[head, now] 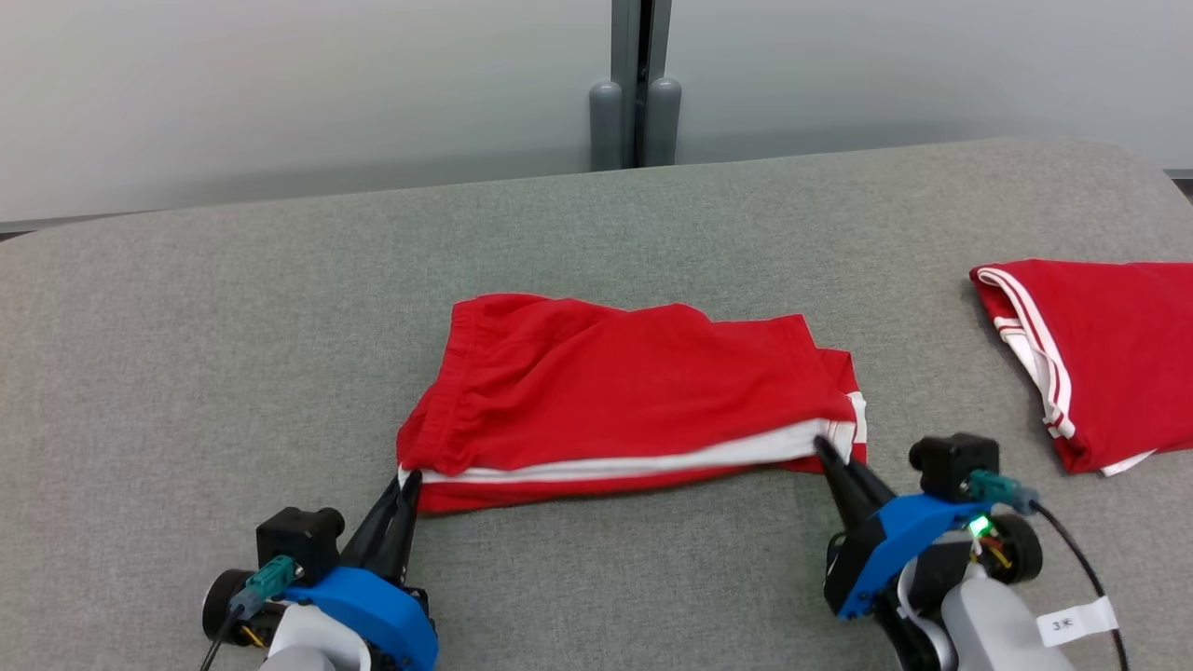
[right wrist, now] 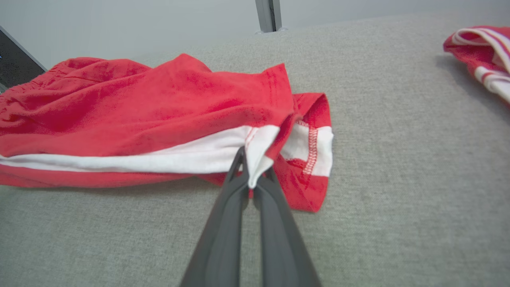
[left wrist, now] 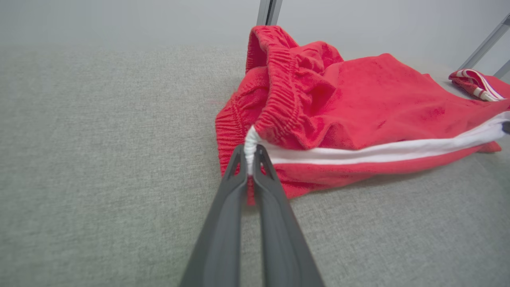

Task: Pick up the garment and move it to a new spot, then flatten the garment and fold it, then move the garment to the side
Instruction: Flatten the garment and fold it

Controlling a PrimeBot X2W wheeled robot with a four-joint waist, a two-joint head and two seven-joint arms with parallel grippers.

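Grey table (head: 186, 373) beneath red garment (head: 634, 382)

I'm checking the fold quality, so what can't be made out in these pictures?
- Second red garment: cut off by the head view's right edge.
- Red shorts, lower layers: hidden under the top layer in every view.
- Depth of cloth pinched: hidden between the left fingers and the right fingers in the wrist views.
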